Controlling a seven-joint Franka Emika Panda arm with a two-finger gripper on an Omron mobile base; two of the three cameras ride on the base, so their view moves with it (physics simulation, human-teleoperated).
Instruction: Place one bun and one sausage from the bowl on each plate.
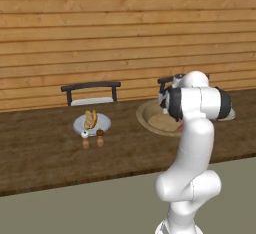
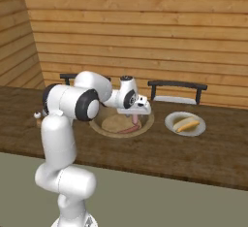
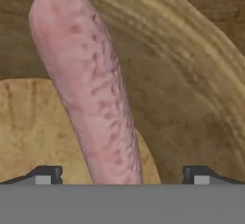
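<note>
The tan wooden bowl (image 2: 109,130) sits mid-counter, and my gripper (image 2: 135,115) hangs over its right side. In the hand view a thick pink sausage (image 3: 91,84) runs from between my fingertips (image 3: 48,173) up to a red tip, over the bowl (image 3: 191,74). The fingertips stand wide apart, with gaps either side of the sausage, so the gripper (image 3: 122,173) is open. A reddish sausage length (image 2: 127,130) lies along the bowl's front. The right plate (image 2: 198,130) holds a bun (image 2: 186,124). The left plate (image 1: 77,126) holds a bun (image 1: 90,119). The arm partly hides the bowl (image 1: 147,113).
Two small shakers (image 1: 85,137) (image 1: 100,135) stand just in front of the left plate. Two dark-backed chairs (image 1: 91,92) (image 2: 177,91) stand behind the counter against the wooden plank wall. The counter's front edge (image 2: 145,170) runs close to my base.
</note>
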